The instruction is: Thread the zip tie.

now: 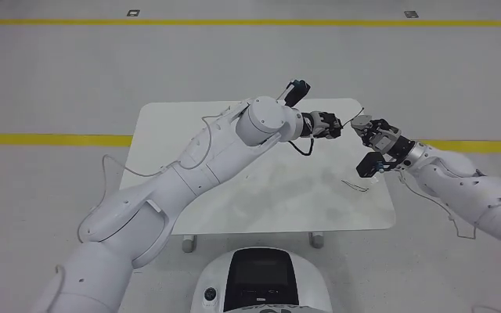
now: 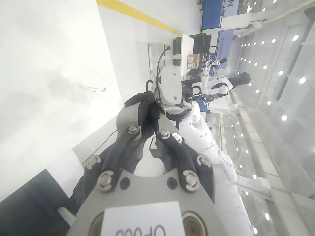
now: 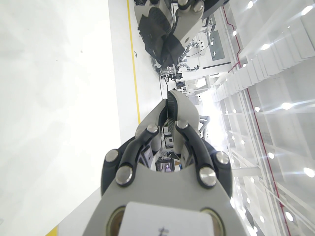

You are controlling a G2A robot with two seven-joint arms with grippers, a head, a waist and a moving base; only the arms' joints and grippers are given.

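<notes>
Over the far right part of the white bench (image 1: 235, 196), the two arms meet tip to tip above the surface. The left arm comes in from the near left corner and crosses the bench diagonally, ending in the left tool (image 1: 338, 125). In its own wrist view the left tool (image 2: 147, 102) has its black-padded fingers pressed together. From the right wrist view the left tool (image 3: 163, 58) looks the same, with its pads closed flat against each other.

A thin dark zip tie (image 1: 354, 120) bridges the short gap between the tools and is held in the air, clear of the bench. In the right wrist view the zip tie (image 3: 162, 85) shows as a fine line from the left tool's fingertips to those of the right tool (image 3: 170, 95). Both tools appear clamped on it, though the strand is too thin to make out the exact grip.

The right tool (image 1: 359, 130) reaches in from past the right edge of the bench, fingers together, facing the left tool.

Nearer the robot, toward the bench's right side, a loose dark strand (image 1: 356, 185) lies flat on the surface (image 2: 96, 89), well apart from both tools.
</notes>
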